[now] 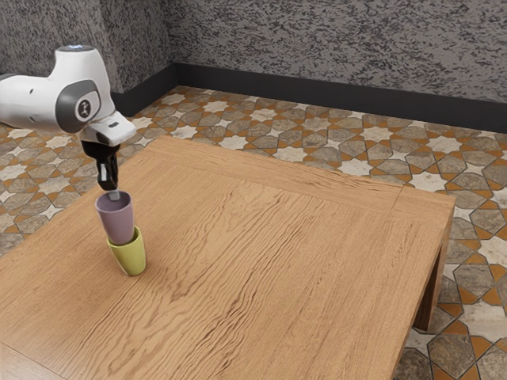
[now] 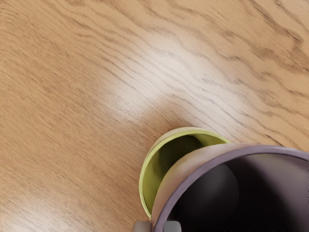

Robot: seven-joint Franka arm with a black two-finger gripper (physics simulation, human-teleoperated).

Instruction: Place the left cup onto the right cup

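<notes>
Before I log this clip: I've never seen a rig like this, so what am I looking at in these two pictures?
The white machine is a robot arm in a simulated room. The black part at its end is a gripper, a hand with two fingers. One picture is taken from beside the table. The other comes from a camera on the arm's hand, looking down. On the wooden table stands a green cup. The gripper pinches the rim of a purple cup, whose bottom sits in the green cup's mouth, leaning a little. In the hand camera, the purple cup is the big dark opening close by, with the green cup's rim beside it.
</notes>
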